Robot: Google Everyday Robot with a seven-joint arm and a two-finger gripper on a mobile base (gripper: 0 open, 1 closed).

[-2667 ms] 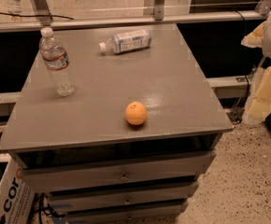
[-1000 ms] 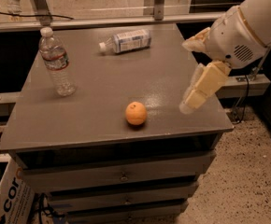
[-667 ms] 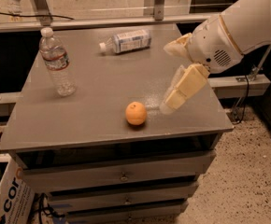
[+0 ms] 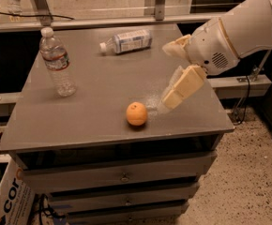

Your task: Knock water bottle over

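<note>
Above the table (image 4: pixel 94 121) near the orange (image 4: pixel 137 114), gripper (image 4: pixel 167 76) spread open, well apart from upright water bottle (image 4: pixel 57 64)

Robotics lab or wkshop, by the look: grey drawer cabinet (image 4: pixel 173 168) on speckled floor (image 4: pixel 251 172), metal rails (image 4: pixel 103 22) behind, cable (image 4: pixel 244 100), cardboard box (image 4: pixel 9 201) lwr left, w/ gripper (image 4: pixel 173 78) splayed over cabinet top's right side.
</note>
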